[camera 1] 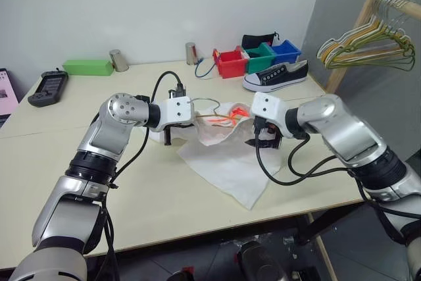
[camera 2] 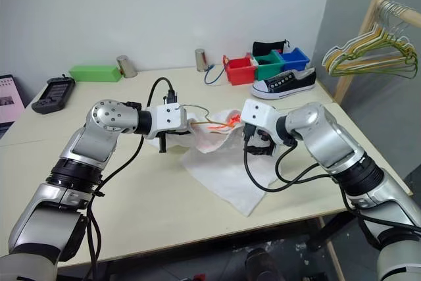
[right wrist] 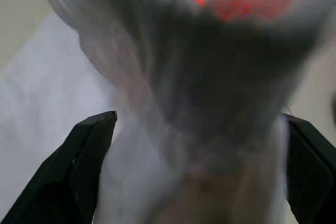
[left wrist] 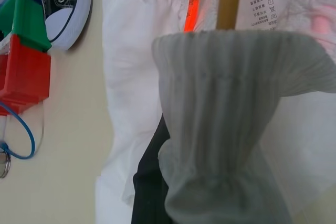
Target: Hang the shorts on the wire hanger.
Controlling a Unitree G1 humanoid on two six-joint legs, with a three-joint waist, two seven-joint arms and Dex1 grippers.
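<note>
Pinching the gathered waistband of the baggy white thin-fabric shorts point(camera 1: 227, 156) on the pale table point(camera 1: 79, 162), the left gripper point(camera 1: 172, 137) holds firm while the right gripper point(right wrist: 194, 166) stands spread.

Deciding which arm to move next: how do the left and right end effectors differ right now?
The left end effector is shut on the white thin-fabric shorts, pinching the gathered waistband; the right end effector stands wide open, holding nothing, the fabric just loose between its fingers. Both hover over the beige table, at the waistband, facing each other.
</note>
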